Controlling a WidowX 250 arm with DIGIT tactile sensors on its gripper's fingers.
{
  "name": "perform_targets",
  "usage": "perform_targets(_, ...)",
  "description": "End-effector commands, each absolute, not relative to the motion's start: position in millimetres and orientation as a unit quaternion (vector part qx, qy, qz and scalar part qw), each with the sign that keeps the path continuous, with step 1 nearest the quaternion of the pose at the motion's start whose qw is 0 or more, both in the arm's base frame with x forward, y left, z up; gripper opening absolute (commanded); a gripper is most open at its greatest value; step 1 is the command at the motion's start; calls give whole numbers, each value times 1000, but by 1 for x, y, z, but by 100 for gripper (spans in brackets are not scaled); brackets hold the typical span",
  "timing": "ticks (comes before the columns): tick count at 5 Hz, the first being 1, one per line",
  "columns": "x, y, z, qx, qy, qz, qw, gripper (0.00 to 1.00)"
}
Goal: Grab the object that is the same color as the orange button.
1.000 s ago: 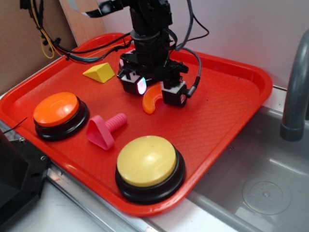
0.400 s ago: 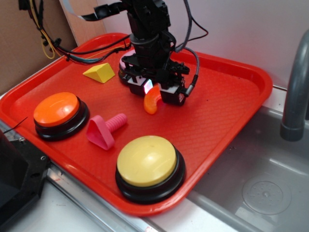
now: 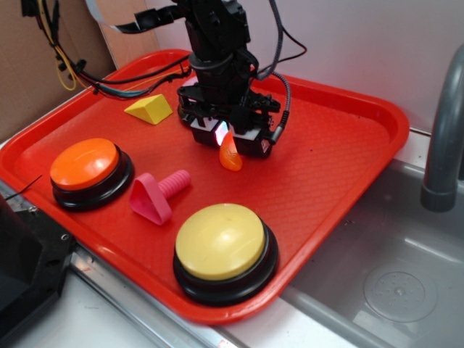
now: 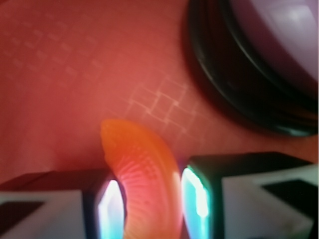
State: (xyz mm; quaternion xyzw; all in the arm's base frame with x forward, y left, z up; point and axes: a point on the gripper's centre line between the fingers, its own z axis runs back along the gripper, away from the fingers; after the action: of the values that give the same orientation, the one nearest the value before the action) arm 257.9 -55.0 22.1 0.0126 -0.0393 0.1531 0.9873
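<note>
Orange crescent (image 4: pixel 144 174) | pinched between tool (image 4: pixel 149 206) fingers | tip pointing at red tray (image 3: pixel 341 167)

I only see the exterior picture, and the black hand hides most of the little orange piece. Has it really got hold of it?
Observer: Yes. In the wrist view the orange crescent sits pinched in the hand, squeezed from both sides.
Visitor: Is all of it inside the grip?
Observer: No, its pointed tip sticks out past the fingers, over the red tray.
Visitor: Anything else down there that I'm missing?
Observer: A lilac-topped button on a black base lies just ahead of the hand. It shows only partly in your view.
</note>
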Motion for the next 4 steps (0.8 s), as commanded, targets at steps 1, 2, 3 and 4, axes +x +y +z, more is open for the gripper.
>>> perform_targets(1,261,-50,71,-17,-52,152,987,0)
perform_targets(2,265,-42,108,-9,-61,158,986,0)
perform_targets(3,267,-33,150,-25,-76,161,984,0)
perform_targets(4,259,-14,185,-39,-84,165,982,0)
